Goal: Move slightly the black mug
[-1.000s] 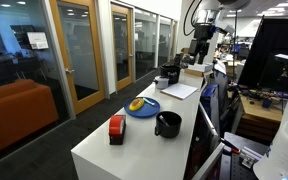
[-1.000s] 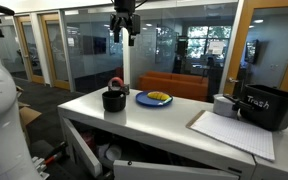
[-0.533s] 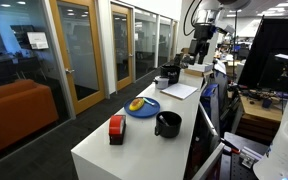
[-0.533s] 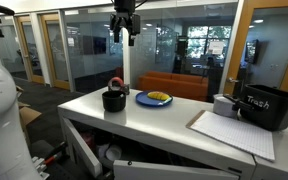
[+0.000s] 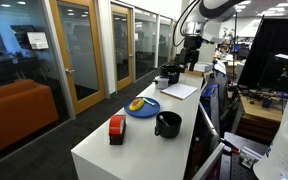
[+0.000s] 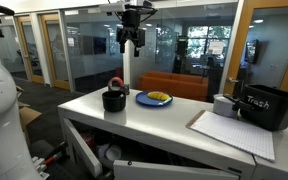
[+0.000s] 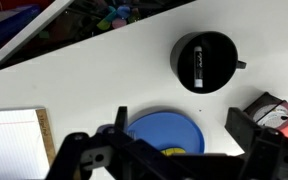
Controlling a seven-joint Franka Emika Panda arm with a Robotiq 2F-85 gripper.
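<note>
one change: claw sits lower than half second ago, shifted sideways, still high above counter. fingers spread, nothing held. black mug stands untouched near counter edge, just beside blue plate. approach only begun; descent to mug remains.
</note>
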